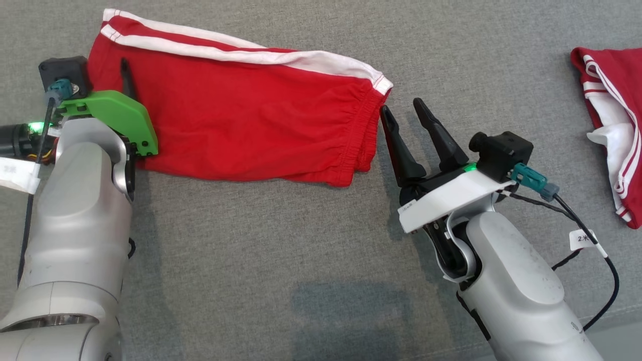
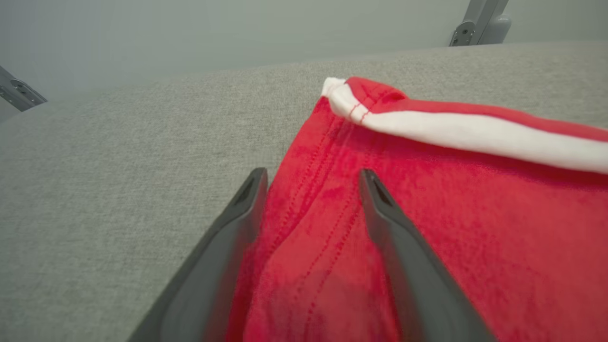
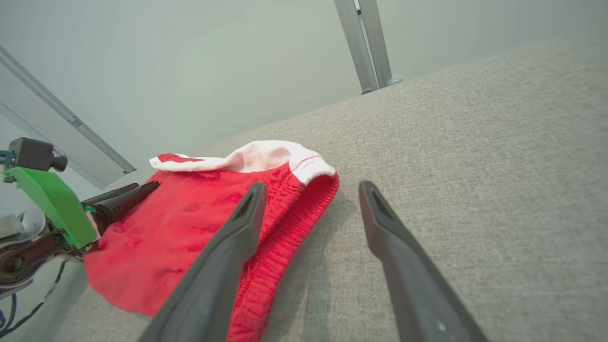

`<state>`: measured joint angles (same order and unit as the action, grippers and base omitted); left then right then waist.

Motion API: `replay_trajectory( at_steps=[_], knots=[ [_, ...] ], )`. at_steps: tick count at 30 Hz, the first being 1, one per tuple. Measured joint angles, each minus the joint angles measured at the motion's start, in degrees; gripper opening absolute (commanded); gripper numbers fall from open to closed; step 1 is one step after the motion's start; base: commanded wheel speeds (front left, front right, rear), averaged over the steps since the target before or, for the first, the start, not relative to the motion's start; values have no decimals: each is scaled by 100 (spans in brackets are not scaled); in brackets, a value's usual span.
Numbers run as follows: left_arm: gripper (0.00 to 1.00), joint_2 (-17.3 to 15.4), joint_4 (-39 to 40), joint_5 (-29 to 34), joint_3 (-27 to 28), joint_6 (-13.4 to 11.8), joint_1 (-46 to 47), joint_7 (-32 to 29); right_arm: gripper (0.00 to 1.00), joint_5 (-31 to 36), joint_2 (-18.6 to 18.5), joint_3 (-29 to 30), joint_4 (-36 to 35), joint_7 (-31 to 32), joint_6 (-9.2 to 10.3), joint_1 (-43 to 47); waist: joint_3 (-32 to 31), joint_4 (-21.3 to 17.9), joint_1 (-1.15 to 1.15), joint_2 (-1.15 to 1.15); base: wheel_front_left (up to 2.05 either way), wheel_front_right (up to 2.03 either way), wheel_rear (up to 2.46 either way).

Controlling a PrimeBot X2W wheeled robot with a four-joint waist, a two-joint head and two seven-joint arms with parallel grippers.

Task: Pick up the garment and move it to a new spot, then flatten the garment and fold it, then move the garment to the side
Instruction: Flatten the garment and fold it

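Red shorts [image 1: 241, 125] lie folded at twelve o'clock on the bench [image 1: 301, 260], my left claw [image 2: 313, 178] and right claw [image 1: 401, 106] splayed empty at their ends; next, I judge, regrip and slide aside.

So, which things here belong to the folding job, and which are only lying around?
Job:
- red shorts
- left claw, open over one end of them
- right claw, open beside the other end

Lying around:
- other red-and-white garment, at the right edge
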<state>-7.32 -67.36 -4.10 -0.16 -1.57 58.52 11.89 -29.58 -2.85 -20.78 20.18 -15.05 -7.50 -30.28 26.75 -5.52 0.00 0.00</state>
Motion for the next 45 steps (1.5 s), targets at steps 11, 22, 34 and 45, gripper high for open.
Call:
replay_trajectory(
  at_steps=[11, 22, 34, 45],
  knots=[
    [0, -157, -443, -255, 71, 98, 99, -788, 100, -1, -1, 33, -58, 0, 0, 153, -105, -124, 0, 0, 0, 0, 0],
    [0, -109, -527, -616, 260, 243, -556, -469, 100, -38, -1, 203, 190, 0, 0, 442, -561, -89, 0, 0, 0, 0, 0],
    [100, 165, -446, -783, 258, 207, -1597, 188, 100, 169, 0, 182, 471, 0, 0, 816, -1234, 293, 0, 0, 0, 0, 0],
    [100, 427, 1246, -652, -54, 64, -2886, 326, 100, 413, 1, 209, 999, 0, 0, 749, -1309, 830, 0, 0, 0, 0, 0]
  ],
)
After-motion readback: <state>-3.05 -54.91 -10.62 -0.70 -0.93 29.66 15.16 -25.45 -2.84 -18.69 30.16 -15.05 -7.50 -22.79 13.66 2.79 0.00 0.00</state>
